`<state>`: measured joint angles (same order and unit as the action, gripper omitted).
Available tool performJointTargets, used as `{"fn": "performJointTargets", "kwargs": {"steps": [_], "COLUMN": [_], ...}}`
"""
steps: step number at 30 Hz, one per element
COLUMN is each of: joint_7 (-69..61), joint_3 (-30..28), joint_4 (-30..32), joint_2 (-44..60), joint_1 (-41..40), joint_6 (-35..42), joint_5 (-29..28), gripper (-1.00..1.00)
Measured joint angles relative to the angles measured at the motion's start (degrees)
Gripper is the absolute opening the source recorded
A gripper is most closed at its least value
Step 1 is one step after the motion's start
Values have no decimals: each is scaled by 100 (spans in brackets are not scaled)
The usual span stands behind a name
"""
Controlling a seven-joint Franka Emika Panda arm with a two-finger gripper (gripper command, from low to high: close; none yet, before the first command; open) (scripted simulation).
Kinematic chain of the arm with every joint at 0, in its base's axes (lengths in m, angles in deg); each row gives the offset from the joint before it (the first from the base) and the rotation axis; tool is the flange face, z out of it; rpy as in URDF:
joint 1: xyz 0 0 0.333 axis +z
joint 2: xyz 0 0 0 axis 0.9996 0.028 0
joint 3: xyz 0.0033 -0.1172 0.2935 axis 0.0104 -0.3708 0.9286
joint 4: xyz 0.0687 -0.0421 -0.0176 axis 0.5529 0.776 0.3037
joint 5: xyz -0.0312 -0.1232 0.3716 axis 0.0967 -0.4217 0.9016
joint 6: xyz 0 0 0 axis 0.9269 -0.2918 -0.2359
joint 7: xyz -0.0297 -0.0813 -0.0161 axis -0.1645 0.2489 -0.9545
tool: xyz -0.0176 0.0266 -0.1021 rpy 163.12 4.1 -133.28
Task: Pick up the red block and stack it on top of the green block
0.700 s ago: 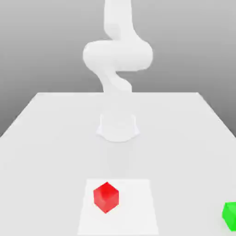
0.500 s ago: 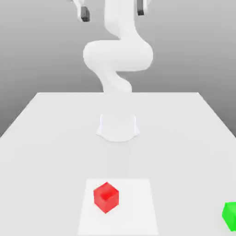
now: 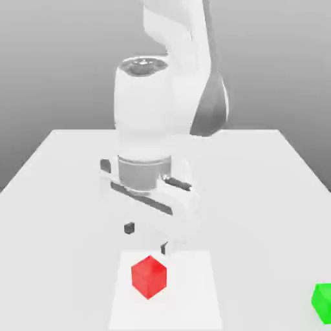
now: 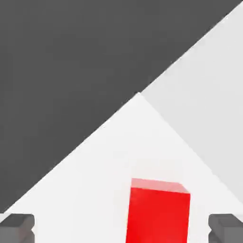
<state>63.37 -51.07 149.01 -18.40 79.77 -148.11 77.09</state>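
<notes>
The red block [image 3: 149,277] rests on a paler square patch of the table near the front edge, and in the hand view the red block [image 4: 159,212] lies between my two dark fingertips. My gripper [image 3: 147,238] hangs open just above and slightly behind the block, not touching it. Its dark fingertips [image 3: 129,228] stand wide apart. The green block [image 3: 322,301] sits on the table at the exterior view's far right, cut by the frame edge.
The white table [image 3: 58,194] spreads wide on both sides. The arm's thick white body [image 3: 145,123] towers over the middle of the table behind the gripper. A pale square patch [image 3: 194,291] marks the surface under the red block.
The arm has swung down from high at the top of the picture to just above the red block. Both blocks stay where they were.
</notes>
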Motion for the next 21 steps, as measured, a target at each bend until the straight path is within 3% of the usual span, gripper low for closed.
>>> {"fn": "performJointTargets", "kwargs": {"steps": [5,6,13,19,21], "joint_7": [217,232,243,72,-272], "joint_3": [-172,-199,-193,-77,135], "joint_4": [-95,-116,-117,15,-262], "joint_2": [1039,1189,1199,133,168], "joint_1": [135,157,150,121,380], "joint_6": [-858,-987,-1004,-68,198], "joint_5": [-189,-206,-218,-37,-155], "gripper": [0,-100,-100,-100,-100]}}
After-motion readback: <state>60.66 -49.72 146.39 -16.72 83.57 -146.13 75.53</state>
